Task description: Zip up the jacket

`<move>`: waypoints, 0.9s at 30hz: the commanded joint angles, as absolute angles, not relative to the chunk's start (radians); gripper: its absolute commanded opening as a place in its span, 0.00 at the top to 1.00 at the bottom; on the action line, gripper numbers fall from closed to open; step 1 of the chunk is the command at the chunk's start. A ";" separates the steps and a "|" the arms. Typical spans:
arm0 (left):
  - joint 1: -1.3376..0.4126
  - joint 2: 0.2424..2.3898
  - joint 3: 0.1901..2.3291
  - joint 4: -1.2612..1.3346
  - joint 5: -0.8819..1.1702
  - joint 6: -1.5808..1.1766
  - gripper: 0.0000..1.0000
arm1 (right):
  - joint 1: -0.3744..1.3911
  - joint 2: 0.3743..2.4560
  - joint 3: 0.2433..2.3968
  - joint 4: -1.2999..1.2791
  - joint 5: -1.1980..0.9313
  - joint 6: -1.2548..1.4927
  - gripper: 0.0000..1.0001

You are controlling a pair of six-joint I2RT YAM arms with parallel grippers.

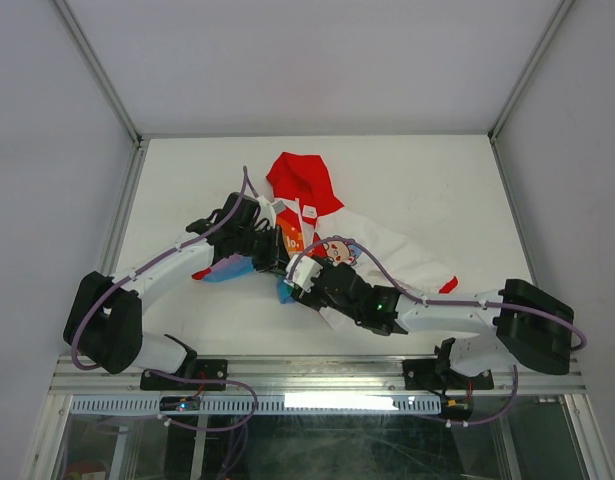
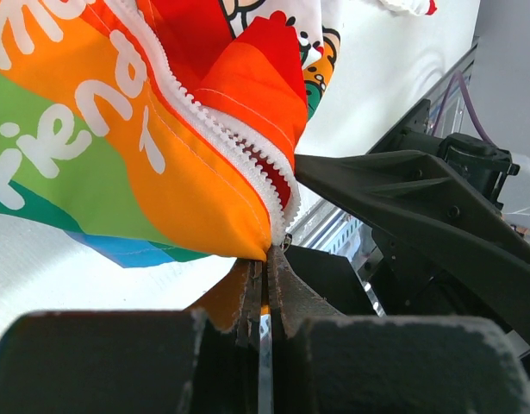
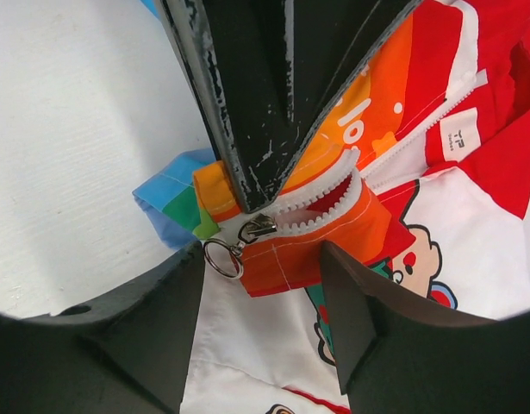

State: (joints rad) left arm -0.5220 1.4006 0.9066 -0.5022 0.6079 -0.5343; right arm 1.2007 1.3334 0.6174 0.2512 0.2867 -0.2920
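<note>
1 jacket: left gripper clamped on its hem, right gripper spread apart around 1 zipper pull.

Robot lab cell: white counter boxed by plain grey walls, aluminium posts, metal mounting rail.

white, red, rainbow-striped jacket

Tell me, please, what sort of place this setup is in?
Probably a robotics lab test cell: a white table boxed in by plain walls and metal frame posts, left arm and right arm bolted to a rail at its near edge, a jacket laid out.
</note>
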 commanded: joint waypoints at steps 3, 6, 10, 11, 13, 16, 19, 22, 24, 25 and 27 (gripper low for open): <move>-0.517 1.398 0.946 -0.485 0.629 -0.547 1.00 | 1.208 1.356 0.650 0.332 0.361 -0.270 0.42; -0.517 1.396 0.945 -0.484 0.629 -0.548 1.00 | 1.208 1.354 0.654 0.315 0.390 -0.268 0.44; -0.517 1.396 0.938 -0.485 0.623 -0.545 1.00 | 1.208 1.321 0.656 0.289 0.359 -0.277 0.48; -0.517 1.396 0.937 -0.485 0.622 -0.545 1.00 | 1.208 1.311 0.659 0.275 0.344 -0.279 0.49; -0.517 1.396 0.936 -0.485 0.616 -0.545 1.00 | 1.208 1.292 0.668 0.246 0.314 -0.288 0.51; -0.517 1.398 0.934 -0.485 0.612 -0.541 1.00 | 1.204 1.280 0.681 0.209 0.269 -0.290 0.54; -0.517 1.397 0.932 -0.486 0.611 -0.542 1.00 | 1.196 1.278 0.700 0.166 0.223 -0.280 0.59; -0.516 1.394 0.930 -0.486 0.611 -0.542 1.00 | 1.189 1.273 0.705 0.163 0.209 -0.266 0.64; -0.517 1.392 0.930 -0.486 0.611 -0.543 1.00 | 1.181 1.270 0.706 0.164 0.211 -0.259 0.67; -0.517 1.391 0.929 -0.487 0.612 -0.542 1.00 | 1.176 1.270 0.706 0.165 0.212 -0.256 0.68; -0.517 1.392 0.927 -0.489 0.614 -0.541 1.00 | 1.170 1.270 0.708 0.165 0.231 -0.252 0.72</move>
